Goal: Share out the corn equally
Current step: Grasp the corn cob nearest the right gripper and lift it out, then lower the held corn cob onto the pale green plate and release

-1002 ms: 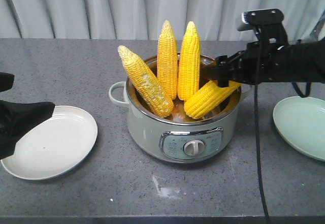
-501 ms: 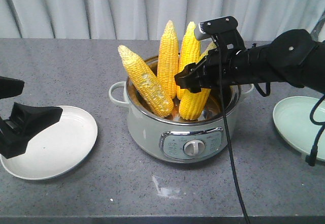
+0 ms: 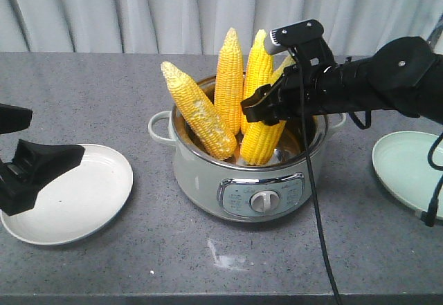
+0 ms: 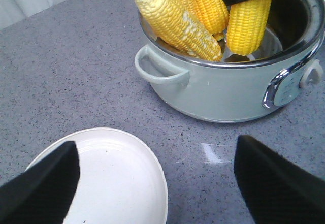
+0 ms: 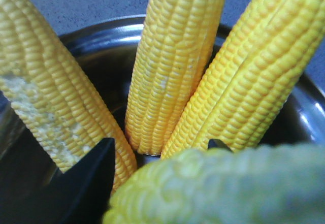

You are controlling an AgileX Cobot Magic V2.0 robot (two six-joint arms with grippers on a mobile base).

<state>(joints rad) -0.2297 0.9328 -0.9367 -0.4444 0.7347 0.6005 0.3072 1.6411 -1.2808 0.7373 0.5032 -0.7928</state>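
Four corn cobs stand in a pale green pot [image 3: 208, 173]. One leans left [image 3: 197, 111] and two stand upright at the back [image 3: 228, 80] [image 3: 257, 70]. My right gripper [image 3: 261, 108] is shut on the fourth cob [image 3: 263, 139], which hangs nearly upright over the pot's front. In the right wrist view that cob [image 5: 228, 188] is a blur between the black fingers [image 5: 86, 183], with the other cobs [image 5: 172, 66] behind it. My left gripper [image 3: 54, 137] is open above the white plate [image 3: 83, 194] and holds nothing. The left wrist view shows the pot [image 4: 223, 92] and the white plate [image 4: 117, 183].
A light green plate [image 3: 412, 170] lies at the right edge of the grey speckled table [image 3: 208, 250]. The right arm's black cable [image 3: 318, 215] hangs down in front of the pot. A white scuff [image 4: 210, 153] marks the table near the pot. Curtains hang behind.
My right gripper swung left with its cob, turning it from leaning on the right rim to nearly upright. The left gripper shifted a little over the white plate.
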